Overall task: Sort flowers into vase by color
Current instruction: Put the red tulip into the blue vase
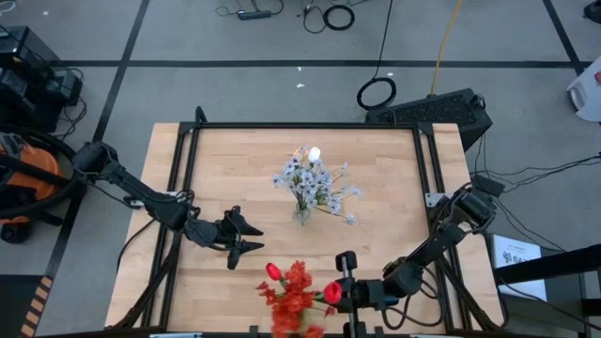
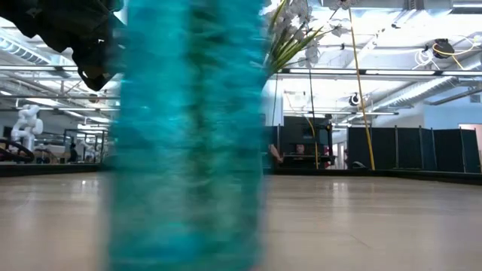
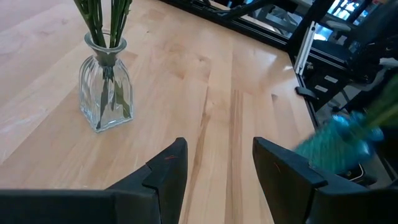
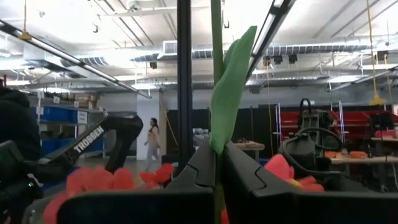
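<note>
Red tulip stem pinched over the near desk edge

The red tulip (image 1: 332,291) is pinched by the right hand (image 1: 344,282), beside the red flowers (image 1: 291,299); the left hand (image 1: 246,238) hovers half open, left of the glass vase (image 1: 301,214) of pale sprays (image 1: 315,181).

I see the left arm reaching in from the table's left edge, its left gripper (image 1: 246,238) held over the left-centre of the table with both fingers (image 3: 168,171) about half open and nothing between them. The right arm bends in from the right edge; its right gripper (image 1: 344,278) sits near the front edge, jaws clamped together.
</note>
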You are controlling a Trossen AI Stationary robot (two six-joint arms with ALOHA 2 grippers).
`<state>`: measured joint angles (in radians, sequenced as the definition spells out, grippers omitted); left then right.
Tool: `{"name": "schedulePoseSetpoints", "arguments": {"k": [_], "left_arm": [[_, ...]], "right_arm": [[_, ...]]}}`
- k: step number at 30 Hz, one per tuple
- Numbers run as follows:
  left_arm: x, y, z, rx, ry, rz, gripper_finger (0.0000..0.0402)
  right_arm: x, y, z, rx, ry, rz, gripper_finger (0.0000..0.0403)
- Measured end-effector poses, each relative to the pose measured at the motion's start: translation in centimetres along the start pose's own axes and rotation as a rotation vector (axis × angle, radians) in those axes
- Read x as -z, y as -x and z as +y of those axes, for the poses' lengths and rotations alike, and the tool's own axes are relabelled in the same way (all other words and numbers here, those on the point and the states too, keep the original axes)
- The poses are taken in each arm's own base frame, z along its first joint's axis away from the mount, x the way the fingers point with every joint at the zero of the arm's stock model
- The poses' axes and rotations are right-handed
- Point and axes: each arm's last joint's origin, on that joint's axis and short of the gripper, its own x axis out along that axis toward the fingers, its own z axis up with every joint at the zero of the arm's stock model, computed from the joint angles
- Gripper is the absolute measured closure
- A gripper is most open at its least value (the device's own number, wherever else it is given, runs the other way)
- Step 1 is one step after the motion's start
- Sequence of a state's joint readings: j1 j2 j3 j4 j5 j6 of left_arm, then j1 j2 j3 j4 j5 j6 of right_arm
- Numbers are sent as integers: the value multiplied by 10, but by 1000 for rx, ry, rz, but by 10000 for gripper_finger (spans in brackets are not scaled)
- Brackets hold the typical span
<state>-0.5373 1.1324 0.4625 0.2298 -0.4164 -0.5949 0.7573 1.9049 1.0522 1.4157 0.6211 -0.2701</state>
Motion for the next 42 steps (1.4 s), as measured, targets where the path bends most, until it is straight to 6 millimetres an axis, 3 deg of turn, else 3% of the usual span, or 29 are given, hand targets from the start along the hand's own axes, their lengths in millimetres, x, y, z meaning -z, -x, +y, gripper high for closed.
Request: {"name": "schedulePoseSetpoints", "arguments": {"k": [12,23,35,42], "left_arm": [[0,0,0,0,0,0,215],[3,3,-6,82,-6,48,215],[27,17,-36,156,-62,82,215],[43,-15,-77,88,-160,152,215]], "right_arm": [[10,-5,-7,15,33,61,402],[2,-15,-8,26,94,30,403],[3,-18,-13,48,78,31,403],[5,-22,-20,65,86,35,403]]}}
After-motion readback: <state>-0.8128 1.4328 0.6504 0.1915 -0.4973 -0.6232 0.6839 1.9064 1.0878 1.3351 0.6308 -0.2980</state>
